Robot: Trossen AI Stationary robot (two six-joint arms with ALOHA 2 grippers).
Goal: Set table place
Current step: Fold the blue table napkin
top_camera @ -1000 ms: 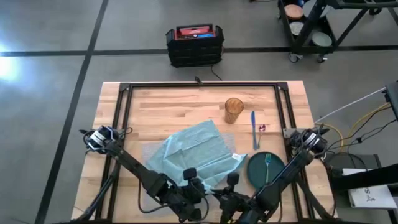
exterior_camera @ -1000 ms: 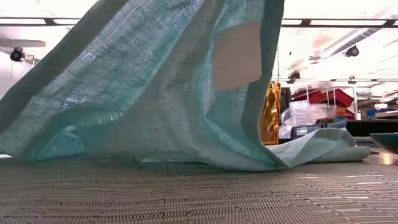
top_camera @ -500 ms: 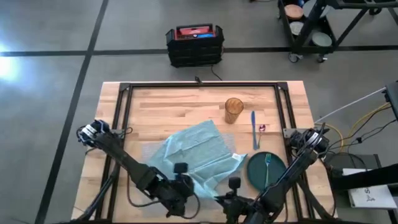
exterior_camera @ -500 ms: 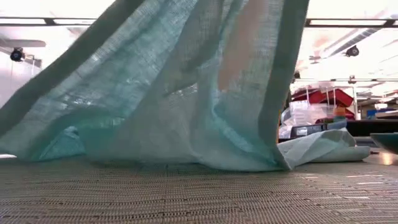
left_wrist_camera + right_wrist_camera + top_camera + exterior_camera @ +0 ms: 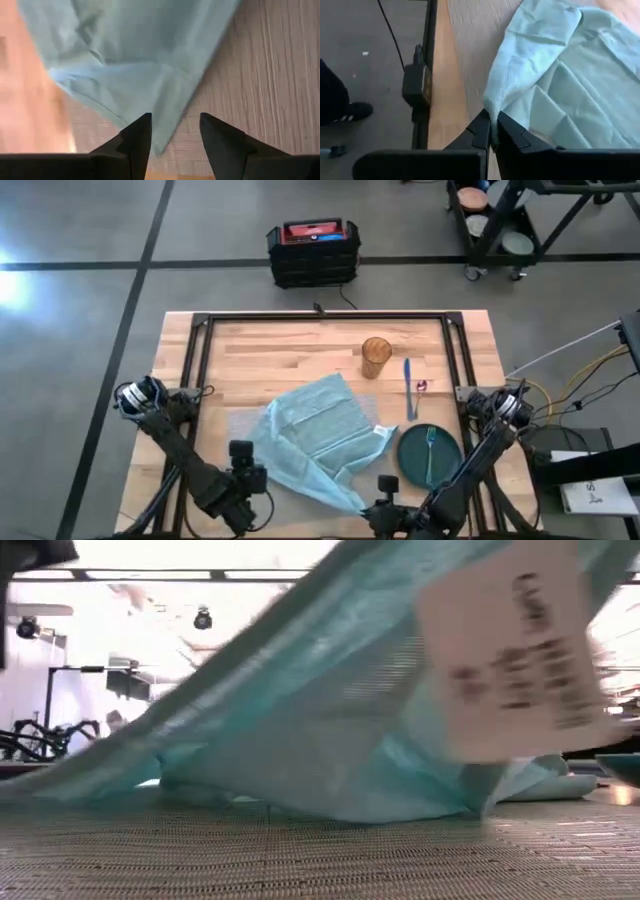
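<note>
The high view is showing the wooden desk [image 5: 300, 345] from above. The grey placemat [image 5: 240, 423] is lying on the near half of the desk, and most of it is hiding under a light teal napkin [image 5: 320, 435]. A dark green plate [image 5: 430, 452] is sitting just beside the napkin on the right, with a small utensil lying on it. An amber cup [image 5: 376, 357] is standing farther back, and a blue utensil [image 5: 408, 388] is lying near it. The left gripper [image 5: 243, 478] is hanging over the near left edge of the desk. The right gripper [image 5: 385, 498] is at the near edge, at the napkin's near corner.

The low view is looking across the placemat [image 5: 300, 860]. The napkin [image 5: 330, 720] is lifting up from it like a tent, and a white tag [image 5: 510, 650] is hanging on it.

The left wrist view is showing the left gripper [image 5: 172, 131] with its fingers apart and nothing between them, just above the edge of the napkin [image 5: 130, 60] and the placemat [image 5: 260, 75].

The right wrist view is showing the right gripper [image 5: 492, 131] pinching a corner of the napkin [image 5: 560, 75] tight. A dark shoe [image 5: 347, 112] of a person is showing on the floor beside the desk.
</note>
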